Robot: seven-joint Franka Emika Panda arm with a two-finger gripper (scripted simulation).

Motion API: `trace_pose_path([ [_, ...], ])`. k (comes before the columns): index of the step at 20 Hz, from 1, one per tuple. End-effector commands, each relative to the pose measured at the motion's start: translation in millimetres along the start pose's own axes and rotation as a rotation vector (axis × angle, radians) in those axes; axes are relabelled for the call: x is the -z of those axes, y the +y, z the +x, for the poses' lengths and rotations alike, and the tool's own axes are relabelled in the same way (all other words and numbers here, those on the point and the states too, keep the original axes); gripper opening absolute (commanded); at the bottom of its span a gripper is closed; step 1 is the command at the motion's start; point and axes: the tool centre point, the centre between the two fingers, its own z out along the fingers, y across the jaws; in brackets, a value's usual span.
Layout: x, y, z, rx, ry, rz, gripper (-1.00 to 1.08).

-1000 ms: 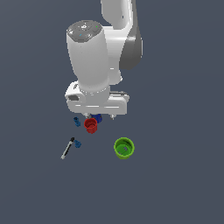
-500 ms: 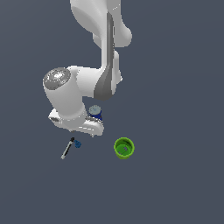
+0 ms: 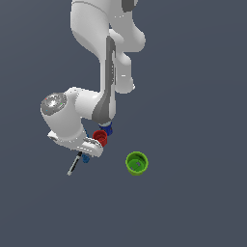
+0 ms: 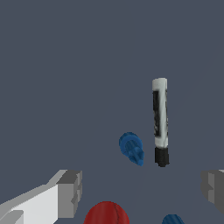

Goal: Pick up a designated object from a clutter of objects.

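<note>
In the wrist view a tiny dark-blue stubby piece (image 4: pixel 131 148), wider at one end, lies on the grey floor next to the black-and-white marker (image 4: pixel 160 120). My gripper (image 4: pixel 140 190) is open and empty, and the piece lies ahead of the gap between its fingers (image 4: pixel 66 192). The red cup (image 4: pixel 106 213) and another blue object (image 4: pixel 173 218), cut off by the picture's edge, sit close to the gripper. In the exterior view the hand (image 3: pixel 82 142) hangs low over the blue piece (image 3: pixel 86 158) and the marker (image 3: pixel 74 164), and hides part of them.
The red cup (image 3: pixel 100 137) and the blue can (image 3: pixel 107 128) stand just to the exterior view's right of the hand. The green cup (image 3: pixel 136 162) stands apart, further to that right. The arm's white links rise behind the clutter.
The arm has swung towards the exterior view's left and come lower. The hand has moved from over the red cup to over the marker and the blue piece.
</note>
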Motion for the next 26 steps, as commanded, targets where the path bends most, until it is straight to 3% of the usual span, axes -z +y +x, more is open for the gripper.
trace_pose_path([
  [1, -5.2, 4.5, 1.2, -0.007, 0.001, -0.002, 1.00],
  [21, -56.3, 5.6, 1.2, -0.008, 0.001, -0.002, 1.00],
  [22, -56.3, 5.6, 1.2, -0.008, 0.001, -0.002, -1.00],
  [26, -56.3, 5.6, 1.2, -0.008, 0.001, -0.002, -1.00],
])
